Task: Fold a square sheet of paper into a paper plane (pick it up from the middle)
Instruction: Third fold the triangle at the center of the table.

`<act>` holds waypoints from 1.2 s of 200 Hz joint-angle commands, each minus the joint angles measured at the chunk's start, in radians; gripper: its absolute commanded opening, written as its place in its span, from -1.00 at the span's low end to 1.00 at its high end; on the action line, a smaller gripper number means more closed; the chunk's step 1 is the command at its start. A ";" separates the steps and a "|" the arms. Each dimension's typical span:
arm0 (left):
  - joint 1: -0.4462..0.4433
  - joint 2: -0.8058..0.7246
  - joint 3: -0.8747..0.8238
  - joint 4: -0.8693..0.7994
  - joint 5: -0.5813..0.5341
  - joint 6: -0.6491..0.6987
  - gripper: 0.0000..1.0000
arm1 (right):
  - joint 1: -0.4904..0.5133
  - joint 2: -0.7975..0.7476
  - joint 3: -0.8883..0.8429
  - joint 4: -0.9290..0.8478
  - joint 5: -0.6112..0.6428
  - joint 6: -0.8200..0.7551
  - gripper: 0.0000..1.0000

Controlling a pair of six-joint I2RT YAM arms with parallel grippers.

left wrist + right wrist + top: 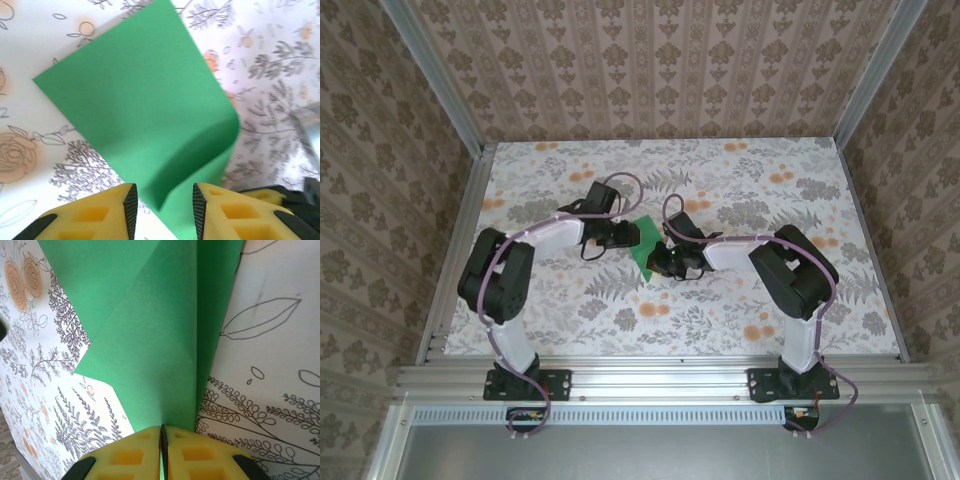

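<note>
Green paper (150,340), thin and floppy, lies half-folded well off the table (770,300) edges, right gripper (162,432) clamped on its fold, left gripper (162,200) parted astride a curling edge, likely best pinched at the crease.

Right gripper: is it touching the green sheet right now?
Touching. The right wrist view shows the right gripper closed on the green sheet, whose edge runs in between the shut fingers.

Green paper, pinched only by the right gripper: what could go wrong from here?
The right gripper alone pinches the square sheet of paper at its edge; a pull could tear or slip it. The sheet curls up at the open left gripper; closing there may set a stray crease.
</note>
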 commanded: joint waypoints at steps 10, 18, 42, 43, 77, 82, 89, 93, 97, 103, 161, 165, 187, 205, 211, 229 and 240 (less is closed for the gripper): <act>-0.025 -0.050 -0.073 0.080 0.071 -0.069 -0.46 | 0.002 0.053 -0.010 -0.114 0.039 0.023 -0.78; -0.033 -0.048 -0.079 0.086 0.080 -0.076 -0.55 | 0.002 0.055 -0.008 -0.119 0.041 0.024 -0.79; -0.058 -0.017 -0.082 0.084 0.071 -0.081 -0.77 | 0.002 0.057 -0.001 -0.123 0.041 0.026 -0.81; -0.058 -0.016 -0.081 0.083 0.070 -0.081 -0.78 | 0.002 0.057 -0.002 -0.123 0.040 0.026 -0.81; -0.061 0.038 -0.069 0.083 0.047 -0.086 -0.88 | 0.002 0.049 -0.005 -0.108 0.032 0.032 -0.81; -0.061 0.048 -0.063 0.081 0.044 -0.085 -0.89 | 0.002 0.048 -0.006 -0.106 0.030 0.033 -0.81; -0.061 0.059 -0.056 0.077 0.039 -0.086 -0.91 | 0.003 0.048 -0.007 -0.099 0.027 0.035 -0.81; -0.061 0.065 -0.055 0.076 0.035 -0.086 -0.91 | 0.003 0.046 -0.008 -0.096 0.024 0.036 -0.81; -0.061 0.071 -0.054 0.076 0.030 -0.087 -0.92 | 0.002 0.046 -0.009 -0.091 0.022 0.037 -0.81; -0.061 0.077 -0.052 0.076 0.026 -0.088 -0.93 | 0.002 0.045 -0.010 -0.082 0.017 0.041 -0.81; -0.061 0.119 -0.050 0.041 -0.025 -0.063 -1.00 | -0.008 -0.009 -0.016 0.006 -0.034 0.025 -0.80; -0.061 0.119 -0.052 0.039 -0.025 -0.060 -1.00 | -0.010 -0.018 -0.016 0.010 -0.036 0.020 -0.79; -0.061 0.122 -0.054 0.027 -0.030 -0.053 -1.00 | -0.023 -0.055 -0.004 0.013 -0.037 -0.014 -0.77; -0.061 0.128 -0.052 0.011 -0.038 -0.046 -1.00 | -0.025 -0.052 0.018 0.001 -0.033 -0.034 -0.77; -0.061 0.130 -0.051 0.007 -0.039 -0.045 -1.00 | -0.025 -0.044 0.026 -0.006 -0.033 -0.038 -0.77; -0.061 0.133 -0.051 0.004 -0.038 -0.043 -1.00 | -0.025 -0.006 0.052 -0.011 -0.027 -0.043 -0.78; -0.061 0.137 -0.049 0.000 -0.038 -0.042 -1.00 | -0.027 0.016 0.064 -0.017 -0.015 -0.041 -0.79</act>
